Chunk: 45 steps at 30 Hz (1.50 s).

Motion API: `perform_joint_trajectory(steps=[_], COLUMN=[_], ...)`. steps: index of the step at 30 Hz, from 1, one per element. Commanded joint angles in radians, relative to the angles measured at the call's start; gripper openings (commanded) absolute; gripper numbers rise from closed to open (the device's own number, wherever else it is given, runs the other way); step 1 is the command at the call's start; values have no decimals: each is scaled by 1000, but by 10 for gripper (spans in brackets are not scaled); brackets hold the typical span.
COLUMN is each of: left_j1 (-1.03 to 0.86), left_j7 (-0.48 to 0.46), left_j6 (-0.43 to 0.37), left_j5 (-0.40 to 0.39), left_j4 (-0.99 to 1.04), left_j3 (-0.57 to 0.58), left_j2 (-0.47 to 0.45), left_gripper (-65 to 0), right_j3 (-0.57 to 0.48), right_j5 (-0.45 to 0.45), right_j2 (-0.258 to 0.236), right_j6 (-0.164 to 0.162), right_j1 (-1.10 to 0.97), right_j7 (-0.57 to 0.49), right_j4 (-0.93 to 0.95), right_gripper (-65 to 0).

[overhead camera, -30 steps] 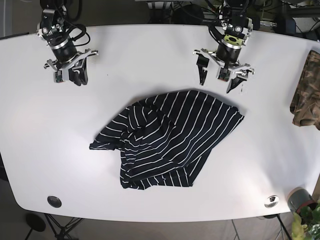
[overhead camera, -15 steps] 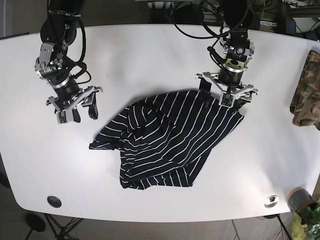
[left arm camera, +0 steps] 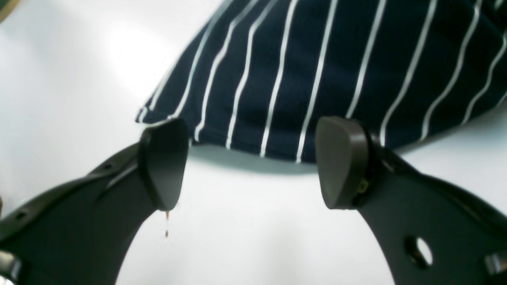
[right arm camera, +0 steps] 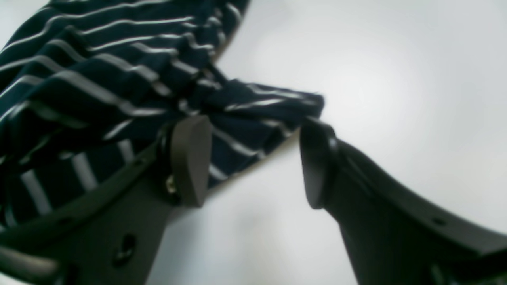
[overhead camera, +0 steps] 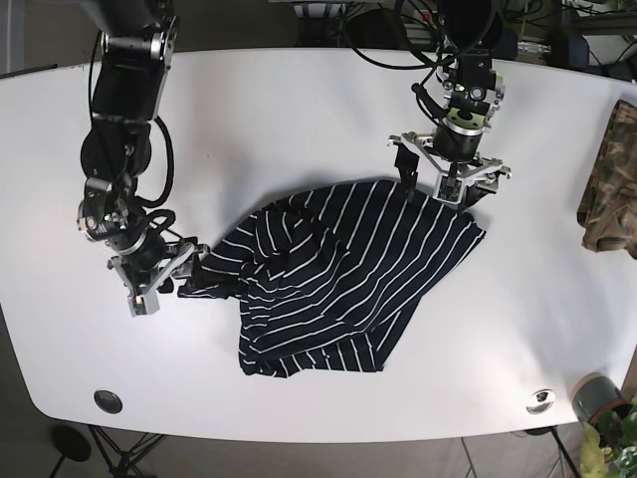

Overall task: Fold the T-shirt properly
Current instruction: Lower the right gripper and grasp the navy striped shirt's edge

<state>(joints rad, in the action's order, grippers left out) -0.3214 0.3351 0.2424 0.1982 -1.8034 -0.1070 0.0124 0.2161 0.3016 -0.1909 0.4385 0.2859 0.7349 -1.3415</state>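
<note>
A camouflage cloth (overhead camera: 609, 184) lies at the white table's (overhead camera: 299, 119) edge — a potted plant (overhead camera: 607, 423) stands beyond its corner.

Right wrist view. The right gripper (right arm camera: 253, 162), of dark matte plastic, stood with its two jaws spread apart over the smooth white table (right arm camera: 396, 79). A crumpled navy T-shirt with thin white stripes (right arm camera: 119, 79) filled the upper left of the frame. One narrow bunched end of the cloth reached to the right, lying across the gap between the jaws just above the fingertips (right arm camera: 190, 158), its tip near the right-hand one. The fabric appeared blurred.
</note>
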Motion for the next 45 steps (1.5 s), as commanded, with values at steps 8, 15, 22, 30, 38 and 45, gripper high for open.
perform_joint_trajectory(steps=[8,15,22,30,38,45], left_j1=[-3,-2,-2,-2,-2,-3], left_j7=[-27,-27,-27,-27,-27,-27], left_j6=[-7,-7,-7,-7,-7,-5], left_j5=[-9,-9,-9,-9,-9,-9], left_j4=[-12,9,11,23,24,24], left_j3=[0,0,0,0,0,0], left_j2=[-1,-1,-1,-1,-2,-7], left_gripper=[-190,-192,-192,-192,-192,-192], right_j3=[-142,-396,-490,-498,-496,-496], right_j5=[15,14,12,12,14,-8], right_j2=[-91,-184,-210,-172,-121,-112], right_j6=[39,67,75,112,124,116], right_j1=[154,198,250,296,307,310], right_j7=[-28,-73,-153,-209,-212,-258], right_j4=[155,161,280,420,440,466], right_gripper=[-303,-301,-301,-301,-301,-301])
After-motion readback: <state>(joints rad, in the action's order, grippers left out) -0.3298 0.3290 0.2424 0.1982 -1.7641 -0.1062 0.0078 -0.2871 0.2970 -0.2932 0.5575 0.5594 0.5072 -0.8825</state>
